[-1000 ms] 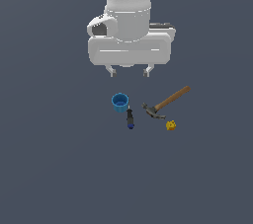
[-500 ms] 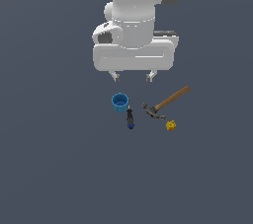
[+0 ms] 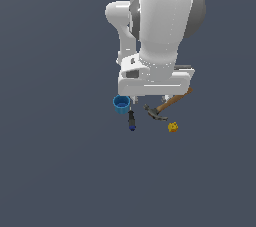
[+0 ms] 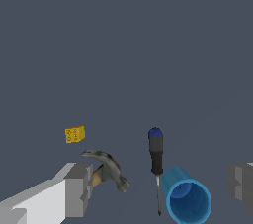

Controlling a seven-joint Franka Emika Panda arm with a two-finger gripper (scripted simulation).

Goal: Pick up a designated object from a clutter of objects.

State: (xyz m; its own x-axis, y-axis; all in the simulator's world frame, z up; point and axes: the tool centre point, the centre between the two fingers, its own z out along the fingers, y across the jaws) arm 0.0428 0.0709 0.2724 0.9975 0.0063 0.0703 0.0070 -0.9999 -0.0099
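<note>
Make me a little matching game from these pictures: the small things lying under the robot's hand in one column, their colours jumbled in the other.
Things:
1. cup
2. hammer
3. screwdriver
4. knobbly block

Colours:
A. yellow-orange
B. black grip with a blue end
C. blue all over
D. brown wooden handle, dark head

Pairs: 1-C, 2-D, 3-B, 4-A

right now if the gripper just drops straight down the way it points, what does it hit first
Probably the screwdriver or the blue cup: both lie between the open fingers. The hammer head sits just beside one finger. The yellow block lies off that line. Depth is unclear.
</note>
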